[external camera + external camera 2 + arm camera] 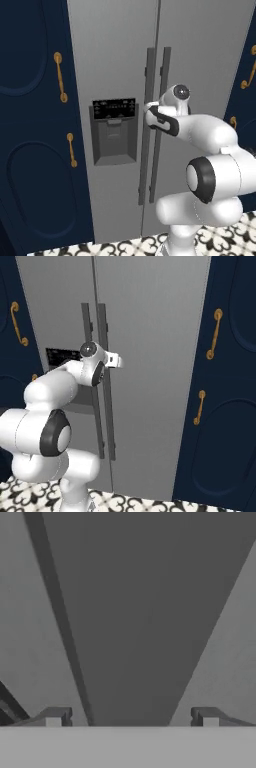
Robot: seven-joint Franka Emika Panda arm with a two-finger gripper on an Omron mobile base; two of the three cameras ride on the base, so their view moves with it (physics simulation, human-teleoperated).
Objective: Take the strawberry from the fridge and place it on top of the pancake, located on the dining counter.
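A: Straddling right door handle (pixel 135 622) of fridge (pixel 200 45): tool (pixel 131 718), jaws spread wide, nothing gripped.
B: Advised: centre handle between fingertips (pixel 54 718), close firmly, pull along hinge arc. Strawberry presumably behind closed doors.

Even, soft rendered light, no glare, fridge (pixel 200 60) evenly lit with faint shading, navy cabinets (pixel 232 406) dim, hand view close and blurred, base views sharp

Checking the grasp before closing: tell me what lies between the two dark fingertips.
The fridge's dark-grey vertical handle runs between the open gripper's fingertips, seen in the hand view.
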